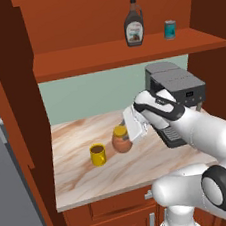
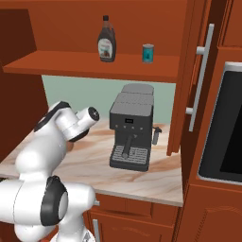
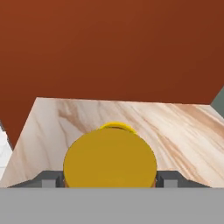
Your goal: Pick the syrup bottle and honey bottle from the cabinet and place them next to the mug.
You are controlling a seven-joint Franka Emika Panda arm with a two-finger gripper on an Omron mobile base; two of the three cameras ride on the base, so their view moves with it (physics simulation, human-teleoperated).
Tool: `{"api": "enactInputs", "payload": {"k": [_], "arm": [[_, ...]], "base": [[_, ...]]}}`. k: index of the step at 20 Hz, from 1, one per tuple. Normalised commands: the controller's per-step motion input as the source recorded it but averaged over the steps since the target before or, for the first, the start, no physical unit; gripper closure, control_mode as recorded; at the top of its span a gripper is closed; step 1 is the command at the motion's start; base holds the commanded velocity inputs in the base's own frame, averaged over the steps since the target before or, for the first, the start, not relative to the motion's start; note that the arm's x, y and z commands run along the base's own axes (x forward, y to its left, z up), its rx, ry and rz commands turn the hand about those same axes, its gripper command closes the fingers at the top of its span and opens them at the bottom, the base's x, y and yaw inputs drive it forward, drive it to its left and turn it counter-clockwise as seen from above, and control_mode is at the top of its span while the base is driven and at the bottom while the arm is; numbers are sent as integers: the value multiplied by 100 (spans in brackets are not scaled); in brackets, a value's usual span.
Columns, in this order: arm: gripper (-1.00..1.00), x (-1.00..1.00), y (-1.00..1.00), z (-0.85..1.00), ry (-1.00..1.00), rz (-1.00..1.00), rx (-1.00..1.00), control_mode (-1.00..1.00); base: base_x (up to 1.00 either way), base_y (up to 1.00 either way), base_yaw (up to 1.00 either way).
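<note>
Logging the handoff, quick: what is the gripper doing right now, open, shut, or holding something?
Gripper: jaws are on either side of the honey bottle, which is at the counter near the mug; a firm grip cannot be told.

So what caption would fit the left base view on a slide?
Honey bottle between the gripper's jaws at the counter near the mug; syrup bottle waits on the cabinet shelf.

Two bottles (image 1: 133,24) (image 1: 121,139), one mug (image 1: 98,155), one can (image 1: 170,29), one coffee machine (image 2: 131,126)

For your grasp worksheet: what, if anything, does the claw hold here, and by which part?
The claw touches the honey bottle on both sides by its yellow lid, at the counter near the mug; whether it holds it firmly cannot be told.
</note>
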Motion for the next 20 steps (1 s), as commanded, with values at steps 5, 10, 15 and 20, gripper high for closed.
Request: {"api": "enactInputs", "payload": {"k": [5,10,15,20], "arm": [[100,0,7,-26,12,0,0,-100],[100,0,0,-23,3,0,5,-100],[100,5,0,-11,0,0,9,-100],[100,15,0,0,0,-2,1,-100]], "base": [[0,0,0],[0,0,0],[0,0,0],[0,0,0]]}}
